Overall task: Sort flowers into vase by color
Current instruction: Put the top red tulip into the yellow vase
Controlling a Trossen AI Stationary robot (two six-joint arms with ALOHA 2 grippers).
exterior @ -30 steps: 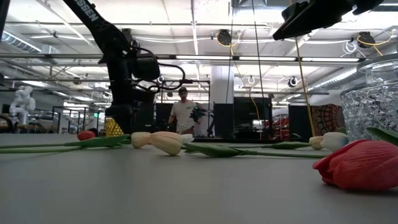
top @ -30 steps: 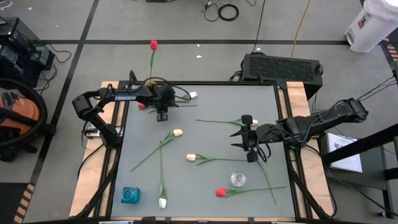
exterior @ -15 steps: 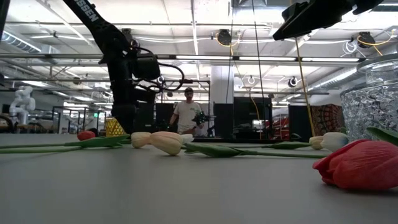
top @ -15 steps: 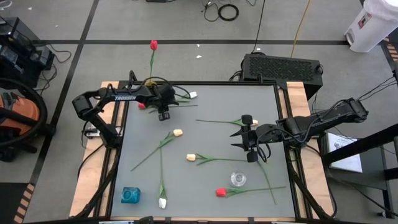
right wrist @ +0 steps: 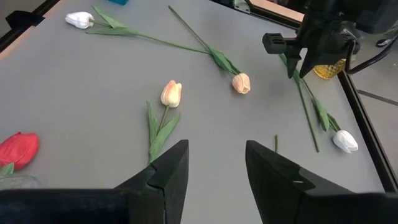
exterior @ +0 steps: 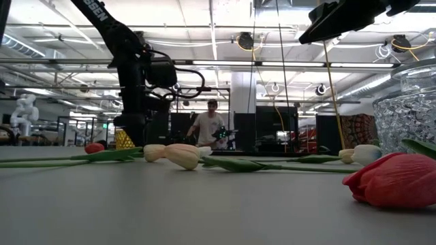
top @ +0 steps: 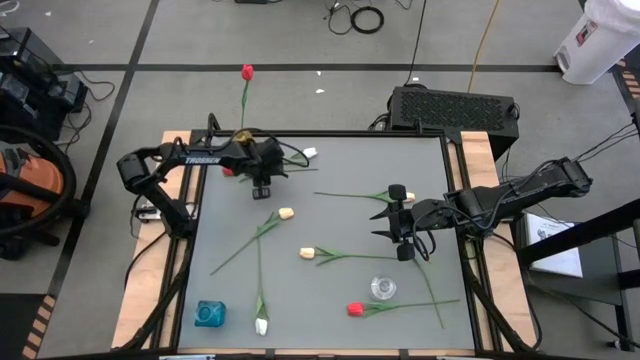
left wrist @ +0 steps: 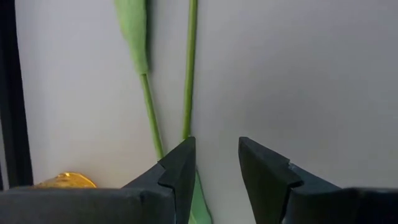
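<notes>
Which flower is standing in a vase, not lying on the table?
The red tulip with the long stem, standing in the amber vase at the table's far edge. Every other flower in the high view lies on the tabletop.

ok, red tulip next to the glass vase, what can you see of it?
The red tulip lies flat on the grey table near its front edge, closed bud pointing left, thin green stem with leaves running right. The petals look like fabric. The bud sits just in front of the clear glass vase, close to its base; contact is unclear. No gripper is near it.
</notes>
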